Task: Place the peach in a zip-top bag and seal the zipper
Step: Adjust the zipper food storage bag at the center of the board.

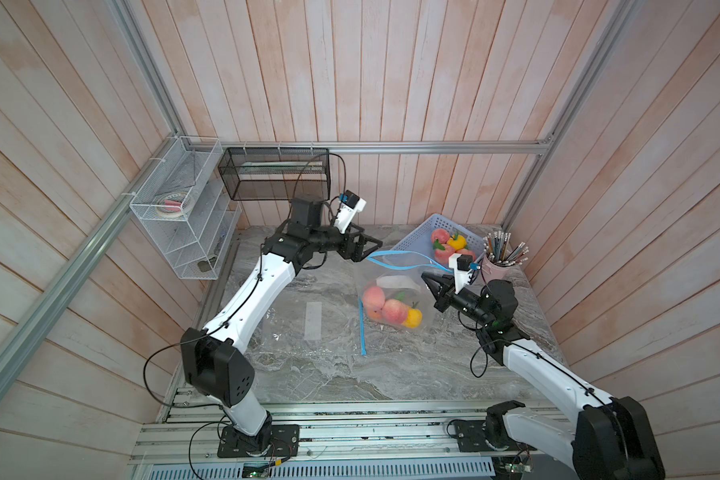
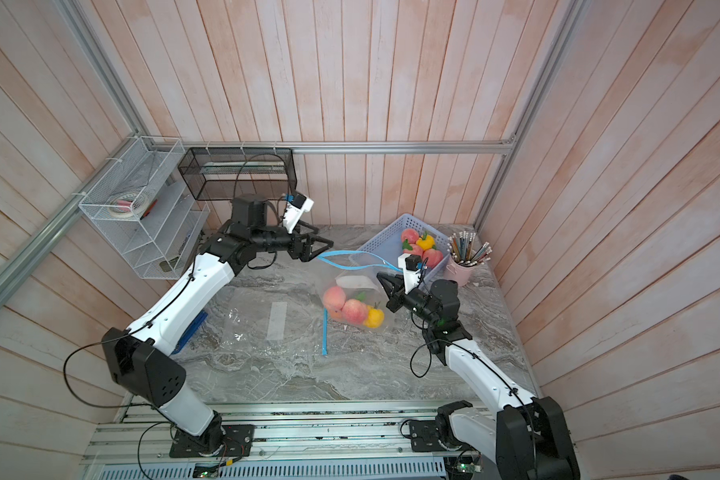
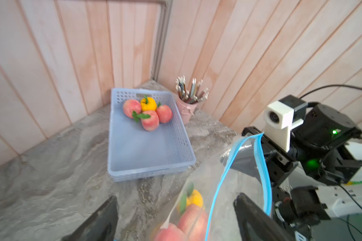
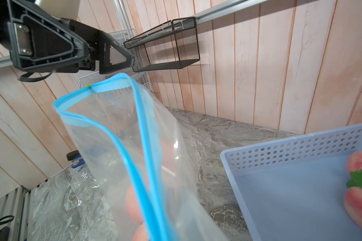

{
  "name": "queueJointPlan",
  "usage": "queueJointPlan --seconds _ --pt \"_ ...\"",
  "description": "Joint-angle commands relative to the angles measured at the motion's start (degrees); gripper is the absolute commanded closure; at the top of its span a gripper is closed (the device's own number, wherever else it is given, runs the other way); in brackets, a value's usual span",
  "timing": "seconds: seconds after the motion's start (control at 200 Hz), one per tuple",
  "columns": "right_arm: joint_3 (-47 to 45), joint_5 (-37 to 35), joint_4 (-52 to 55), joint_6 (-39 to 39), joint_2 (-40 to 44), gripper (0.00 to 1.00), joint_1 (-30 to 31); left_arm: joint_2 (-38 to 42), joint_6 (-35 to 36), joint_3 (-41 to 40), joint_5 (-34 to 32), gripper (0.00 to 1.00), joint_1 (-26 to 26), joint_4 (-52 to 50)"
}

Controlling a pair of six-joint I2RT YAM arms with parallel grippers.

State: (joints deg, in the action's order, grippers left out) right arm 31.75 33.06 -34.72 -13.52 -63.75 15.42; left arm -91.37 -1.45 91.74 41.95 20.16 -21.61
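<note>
A clear zip-top bag (image 1: 395, 291) with a blue zipper (image 1: 404, 254) stands on the marble table in both top views. Peaches and a yellow fruit (image 1: 412, 318) lie in its bottom. The zipper strips stand apart at the mouth (image 4: 105, 108). My right gripper (image 1: 430, 281) is shut on the zipper rim at the bag's near end and holds it up. My left gripper (image 1: 368, 248) is open at the far corner of the zipper, with nothing between its fingers (image 3: 105, 219). More peaches (image 3: 149, 121) sit in a blue basket (image 3: 151, 154).
A pink cup of pencils (image 1: 500, 259) stands right of the basket. A second clear bag (image 1: 308, 332) lies flat on the table (image 1: 329, 374) left of the held one, its blue zipper (image 1: 362, 332) alongside. A white wire rack (image 1: 184, 216) and a black mesh shelf (image 1: 273, 174) hang on the walls.
</note>
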Motion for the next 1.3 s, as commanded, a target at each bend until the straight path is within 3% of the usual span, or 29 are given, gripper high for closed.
queueJointPlan --seconds 0.0,0.215,0.425,0.645,0.84,0.99,1.16,1.295 --pt "0.7 2.3 -1.7 -1.2 -0.2 1.0 -1.2 8.0 -7.6 -8.6 2.7 0.01 -1.5 15.8" --pt "0.9 8.9 -3.5 -1.7 0.1 1.0 -4.0 18.2 -7.4 -27.5 2.2 0.0 -2.3 22.7" --pt "1.8 15.3 -4.3 -1.6 0.4 1.0 -5.6 20.0 -9.9 -42.2 9.0 0.0 -2.2 39.0" --pt "2.0 16.6 -5.4 -3.0 -0.6 1.0 -5.6 17.0 -9.8 -48.6 10.2 0.0 -1.4 53.3" --pt "1.7 17.3 -6.9 -3.8 -1.3 1.0 -5.6 12.7 -7.3 -48.4 10.1 0.03 -0.9 60.5" --pt "1.7 17.7 -7.7 -4.4 -1.8 1.0 -5.7 9.3 -6.0 -46.7 9.5 0.15 -0.9 64.6" --pt "1.6 17.7 -8.0 -5.0 -1.9 1.0 -6.3 7.8 -5.6 -45.4 12.2 0.51 -0.9 66.2" --pt "1.3 18.1 -9.0 -5.8 -2.1 1.0 -6.6 7.3 -6.1 -45.7 13.8 0.69 -0.9 68.0"
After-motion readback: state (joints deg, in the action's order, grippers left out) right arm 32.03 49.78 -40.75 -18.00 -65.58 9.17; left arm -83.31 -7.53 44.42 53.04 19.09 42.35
